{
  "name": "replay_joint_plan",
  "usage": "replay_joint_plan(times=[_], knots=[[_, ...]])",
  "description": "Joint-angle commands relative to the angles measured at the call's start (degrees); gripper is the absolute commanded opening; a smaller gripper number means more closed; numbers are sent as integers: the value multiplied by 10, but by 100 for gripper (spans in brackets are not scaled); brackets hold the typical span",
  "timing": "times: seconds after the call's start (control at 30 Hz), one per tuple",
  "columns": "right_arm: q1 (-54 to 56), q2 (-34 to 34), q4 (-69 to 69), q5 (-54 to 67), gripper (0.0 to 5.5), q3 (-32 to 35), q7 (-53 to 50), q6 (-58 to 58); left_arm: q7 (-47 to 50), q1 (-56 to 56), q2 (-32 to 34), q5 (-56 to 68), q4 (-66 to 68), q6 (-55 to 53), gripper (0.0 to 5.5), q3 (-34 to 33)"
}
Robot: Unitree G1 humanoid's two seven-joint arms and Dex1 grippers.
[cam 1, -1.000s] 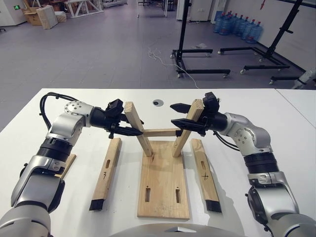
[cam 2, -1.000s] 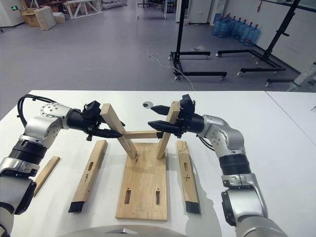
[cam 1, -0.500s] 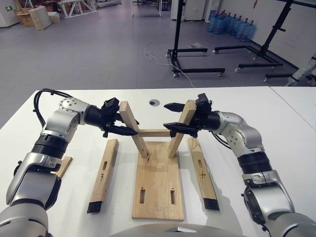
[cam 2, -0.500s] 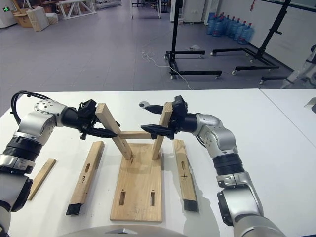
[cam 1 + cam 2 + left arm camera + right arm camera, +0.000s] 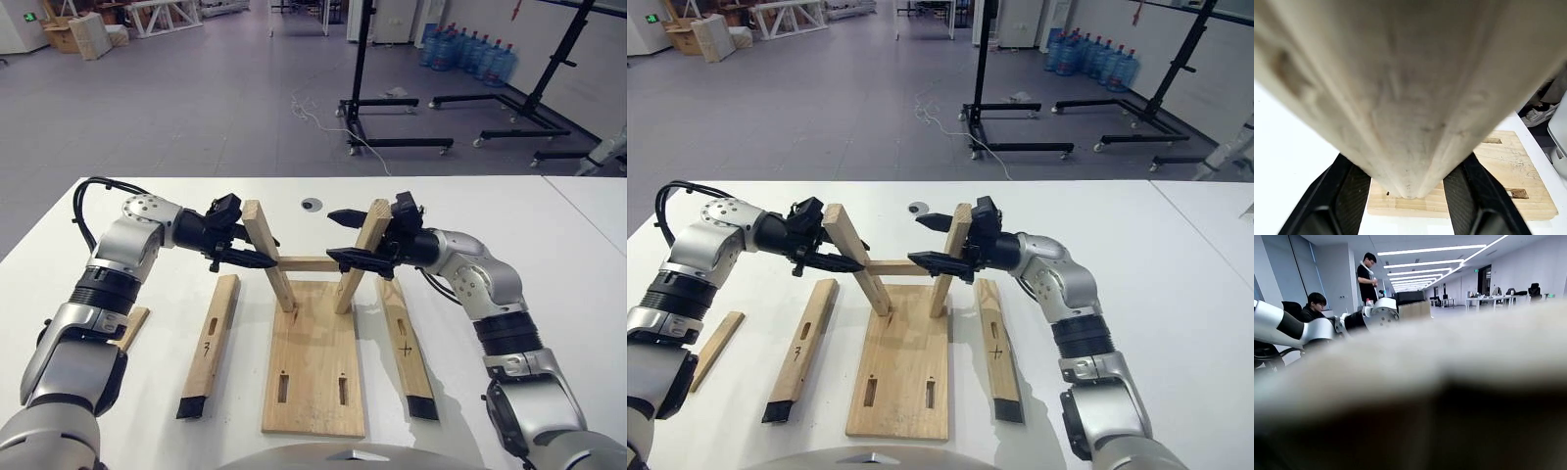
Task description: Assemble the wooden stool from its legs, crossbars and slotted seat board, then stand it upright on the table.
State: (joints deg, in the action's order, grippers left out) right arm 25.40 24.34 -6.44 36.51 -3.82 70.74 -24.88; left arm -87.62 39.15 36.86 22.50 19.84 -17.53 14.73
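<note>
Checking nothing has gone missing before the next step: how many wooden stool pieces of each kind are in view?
Legs: 4 (two standing in the board, two lying flat)
Crossbars: 2
Seat board: 1
Total: 7

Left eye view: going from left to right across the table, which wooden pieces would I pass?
small loose stick → left flat leg → left standing leg → crossbar → right standing leg → right flat leg
</note>
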Motion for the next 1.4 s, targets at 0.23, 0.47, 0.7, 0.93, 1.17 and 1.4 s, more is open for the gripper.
replay_joint_plan(times=[0.23,0.47,0.7,0.93,1.17,1.4], knots=[[-40,24,28,30,475,80,-37,-31,0,-37,-9,-15,-37,-17,201,18],[-28,19,61,157,475,191,-78,-89,-2,-22,-2,-11,-40,-39,201,13],[0,0,75,244,475,240,-132,-115,23,-2,-13,5,-45,-85,293,-14],[-1,0,78,259,475,251,-148,-118,36,-21,24,21,-96,-107,318,-65],[6,9,75,276,475,266,-160,-126,51,-183,111,57,-240,-109,318,-168],[-16,9,102,284,475,273,-189,-132,199,-448,97,7,-318,-49,318,-343]])
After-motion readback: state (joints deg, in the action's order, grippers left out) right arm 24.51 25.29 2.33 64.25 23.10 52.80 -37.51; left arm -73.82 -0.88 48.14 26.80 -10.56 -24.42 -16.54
